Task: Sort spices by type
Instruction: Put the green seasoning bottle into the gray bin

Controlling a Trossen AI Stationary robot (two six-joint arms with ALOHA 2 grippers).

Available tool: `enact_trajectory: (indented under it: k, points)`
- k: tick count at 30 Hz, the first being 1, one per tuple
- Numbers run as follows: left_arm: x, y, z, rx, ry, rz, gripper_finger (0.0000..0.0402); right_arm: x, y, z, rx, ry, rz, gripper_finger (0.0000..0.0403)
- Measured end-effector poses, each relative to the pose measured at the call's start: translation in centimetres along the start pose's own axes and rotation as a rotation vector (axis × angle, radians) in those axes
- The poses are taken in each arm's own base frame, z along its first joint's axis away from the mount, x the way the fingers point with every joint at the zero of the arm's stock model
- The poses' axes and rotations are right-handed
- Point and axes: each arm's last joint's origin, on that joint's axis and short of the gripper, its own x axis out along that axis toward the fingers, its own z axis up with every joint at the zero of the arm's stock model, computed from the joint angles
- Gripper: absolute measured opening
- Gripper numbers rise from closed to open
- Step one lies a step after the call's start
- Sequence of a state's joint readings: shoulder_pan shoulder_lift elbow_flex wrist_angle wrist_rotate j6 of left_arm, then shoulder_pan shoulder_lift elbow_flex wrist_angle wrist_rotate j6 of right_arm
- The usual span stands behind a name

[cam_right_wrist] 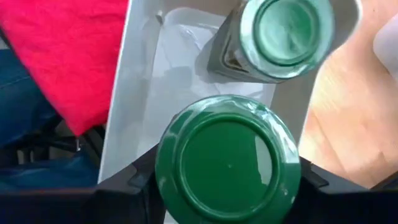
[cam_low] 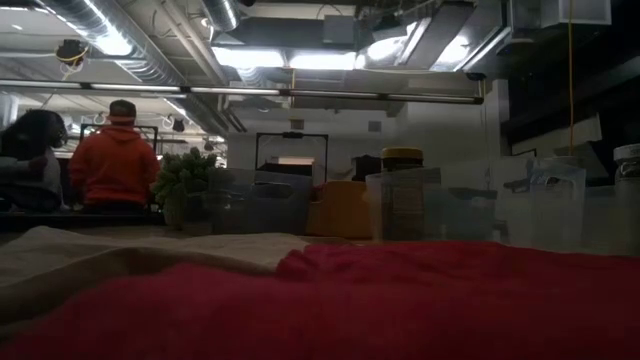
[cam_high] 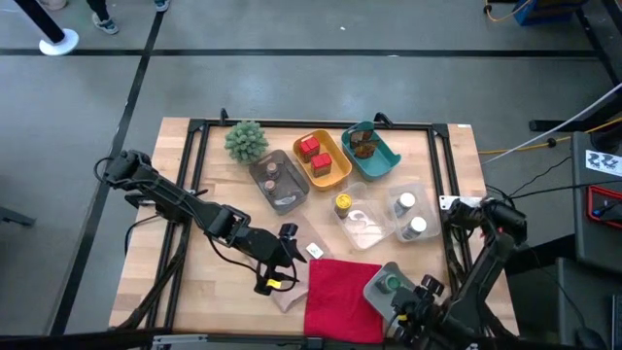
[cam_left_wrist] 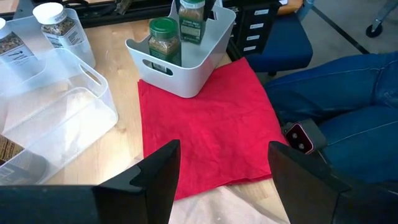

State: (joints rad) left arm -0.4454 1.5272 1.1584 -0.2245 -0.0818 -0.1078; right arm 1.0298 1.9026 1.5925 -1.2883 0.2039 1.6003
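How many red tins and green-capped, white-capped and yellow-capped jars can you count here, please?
red tins: 2
green-capped jars: 2
white-capped jars: 2
yellow-capped jar: 1
Total: 7

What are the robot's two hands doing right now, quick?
Left gripper: open, empty, above the beige cloth.
Right gripper: closed on a green-capped jar, over the white bin.

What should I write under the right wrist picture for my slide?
Right pincer holds a green-capped jar over a white bin beside another green-capped jar.
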Motion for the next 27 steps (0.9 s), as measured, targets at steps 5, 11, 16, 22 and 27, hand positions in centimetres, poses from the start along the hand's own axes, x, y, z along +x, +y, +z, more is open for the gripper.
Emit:
enact_trajectory:
  k: [5, 11, 16, 22, 27]
  points:
    - [0.0, 0.0, 0.0, -0.001, 0.0, 0.0, 0.0225, 1.1, 0.5, -0.2, -0.006, 0.001, -0.026, 0.0203]
    - [0.0, 0.0, 0.0, -0.001, 0.0, 0.0, 0.0225, 2.2, 1.1, -0.3, -0.011, -0.023, -0.043, 0.021]
    - [0.0, 0.0, 0.0, -0.001, 0.0, 0.0, 0.0225, 2.7, 1.4, -0.4, -0.013, -0.032, -0.046, 0.0205]
    - [0.0, 0.0, 0.0, -0.001, 0.0, 0.0, 0.0225, 2.8, 1.4, -0.5, -0.012, -0.013, -0.044, 0.0231]
    - [0.0, 0.0, 0.0, -0.001, 0.0, 0.0, 0.0225, 2.8, 1.4, -0.6, -0.014, 0.029, -0.046, 0.0242]
